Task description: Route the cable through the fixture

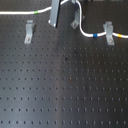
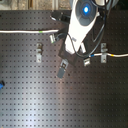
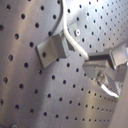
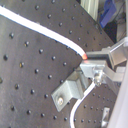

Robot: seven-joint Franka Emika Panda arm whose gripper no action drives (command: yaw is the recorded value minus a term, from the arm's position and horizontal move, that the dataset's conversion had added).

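White cable [image 4: 45, 31]: pinched in the closed claw [image 4: 89, 59].
Arm [image 2: 80, 25]: reaching down from the second exterior view's top centre.
Clip [image 4: 70, 89]: beside the claw.

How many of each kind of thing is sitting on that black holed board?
Metal clips: 3, at the first exterior view's left, middle and right
White cable: 1
Total: 4
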